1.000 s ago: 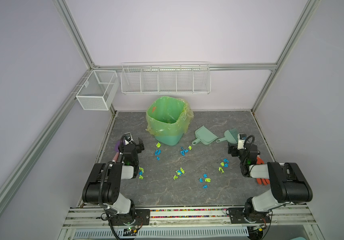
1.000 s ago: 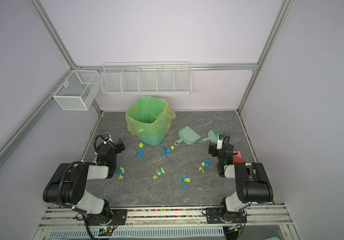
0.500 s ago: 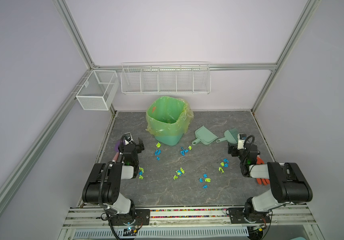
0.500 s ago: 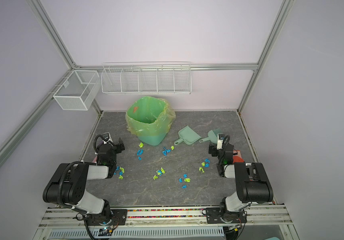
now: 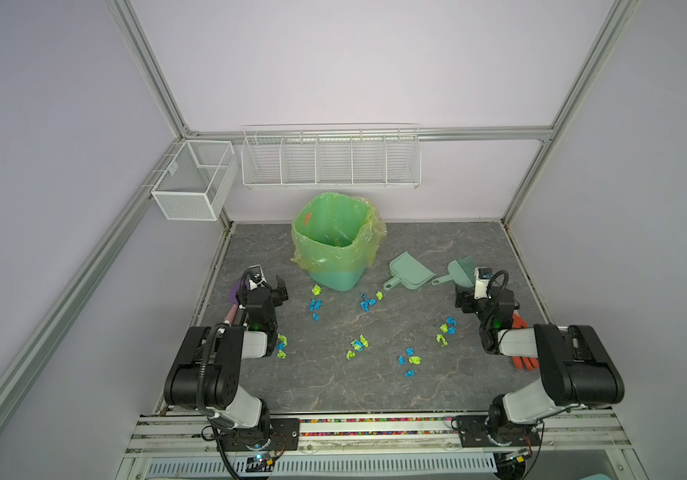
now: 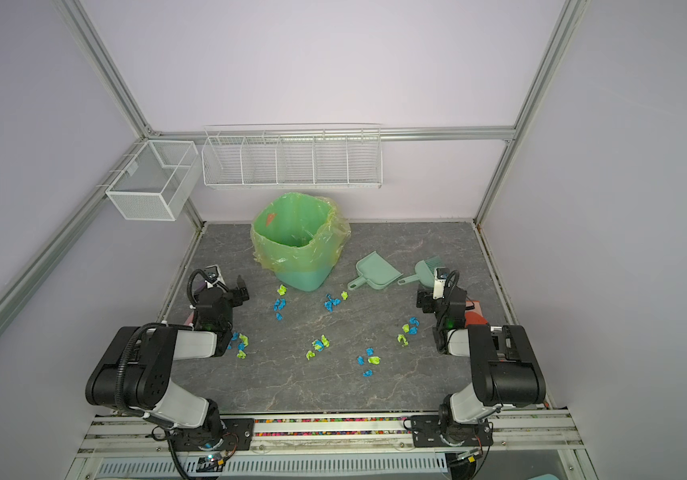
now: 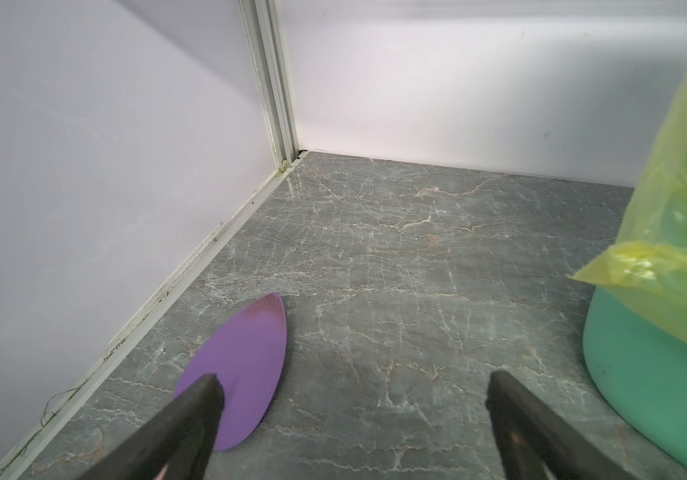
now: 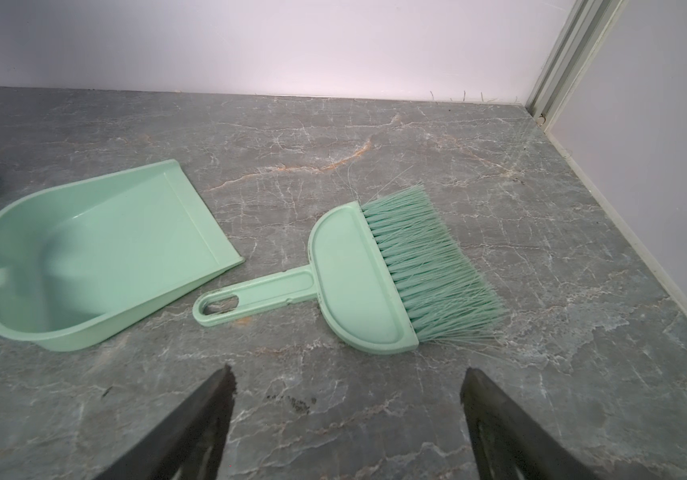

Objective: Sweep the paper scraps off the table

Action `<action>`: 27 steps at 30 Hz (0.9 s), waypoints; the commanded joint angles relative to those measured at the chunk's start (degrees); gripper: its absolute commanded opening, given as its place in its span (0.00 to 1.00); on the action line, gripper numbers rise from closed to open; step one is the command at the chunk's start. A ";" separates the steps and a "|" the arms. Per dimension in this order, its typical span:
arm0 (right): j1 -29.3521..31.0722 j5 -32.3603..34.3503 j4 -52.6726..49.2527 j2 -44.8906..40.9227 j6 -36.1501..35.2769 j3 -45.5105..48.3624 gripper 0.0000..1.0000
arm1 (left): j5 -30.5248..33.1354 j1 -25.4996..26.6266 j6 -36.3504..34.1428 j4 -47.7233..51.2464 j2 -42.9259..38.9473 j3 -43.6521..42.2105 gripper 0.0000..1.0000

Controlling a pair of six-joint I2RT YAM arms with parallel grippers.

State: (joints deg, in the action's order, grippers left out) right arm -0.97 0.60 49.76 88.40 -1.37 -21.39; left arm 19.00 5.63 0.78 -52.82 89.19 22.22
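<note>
Paper scraps [image 5: 358, 345]: blue and lime bits, all lying on the surface [image 5: 333, 390] in loose clusters across its middle band.
- two clusters just near of the bin [image 5: 335, 249], one left of its base, one right
- one beside the left arm's forearm
- one dead centre, one a bit nearer and to the right
- one over by the right arm

Bin is teal with a green-yellow liner, upright at far centre. The dustpan [image 5: 412, 272] lies flat to the right of it, handle pointing near-left. The brush [image 8: 358, 274] is just right of the dustpan, handle end close to the pan's lip but not touching (a gap shows in the right wrist view). Its bristles point far-right.

Right gripper [image 8: 348, 374]: jaws spread wide, nothing between them, sitting just near of the brush head and not in contact with it.

Left gripper [image 7: 354, 380]: jaws also spread wide, nothing held, at the left side of the surface with the bin to its right. One finger overlaps a flat purple piece [image 7: 246, 365] in the left wrist view; can't tell if it touches.

An orange glove [image 5: 522, 361] lies near the right edge, partly hidden under the right arm.

White wire rack [image 5: 329, 160] and mesh basket [image 5: 192, 183] hang on the far and left walls.
</note>
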 commanded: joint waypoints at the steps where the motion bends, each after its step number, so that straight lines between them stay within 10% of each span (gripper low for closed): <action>1: 0.18 0.49 0.07 -0.77 -1.01 -0.59 0.88 | -0.72 -0.35 -0.43 -0.27 0.10 -0.07 0.99; 18: 0.27 3.76 0.01 -1.20 0.04 -0.60 0.88 | 4.30 -0.22 1.25 -1.34 -0.03 -0.43 0.99; 27: 0.66 7.19 -23.00 -8.69 2.28 -9.44 0.88 | 5.05 1.03 -0.73 -4.07 -3.50 -3.35 0.99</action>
State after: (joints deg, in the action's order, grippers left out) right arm -0.86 5.23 35.18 80.93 -0.38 -28.80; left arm 23.77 6.39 0.97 -53.28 85.10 20.36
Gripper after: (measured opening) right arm 0.883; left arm 0.993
